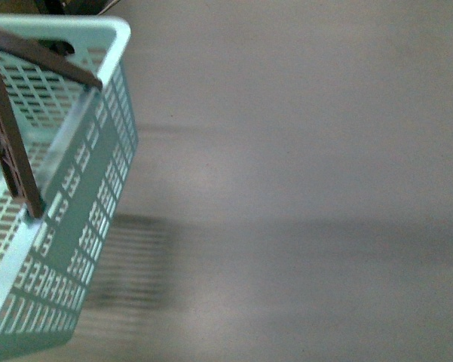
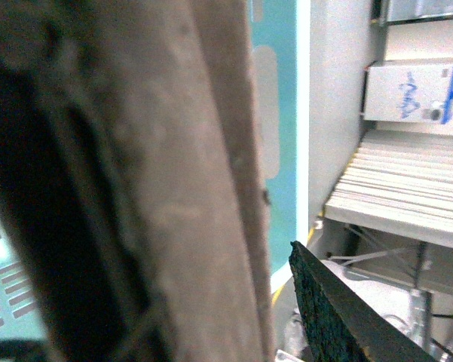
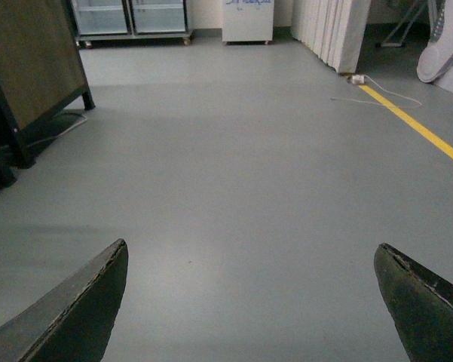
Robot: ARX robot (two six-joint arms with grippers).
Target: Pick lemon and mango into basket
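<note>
The light teal basket [image 1: 90, 196] fills the left of the front view, hanging above a grey floor with its brown handles [image 1: 15, 151] raised. Its inside, as far as it shows, holds no fruit. My left gripper is shut on the basket: in the left wrist view a brown handle [image 2: 158, 188] crosses the picture close up, with one dark fingertip [image 2: 324, 302] beside it and teal basket wall [image 2: 275, 113] behind. My right gripper [image 3: 252, 290] is open over bare grey floor, nothing between its fingers. The lemon and the mango are out of view.
The right wrist view shows open grey floor [image 3: 234, 151], a dark-framed wooden panel [image 3: 30, 68] at one side, a yellow floor line [image 3: 422, 132], glass-door cabinets [image 3: 132, 19] and a white box [image 3: 247, 19] far off. Stacked white boards [image 2: 407, 196] show in the left wrist view.
</note>
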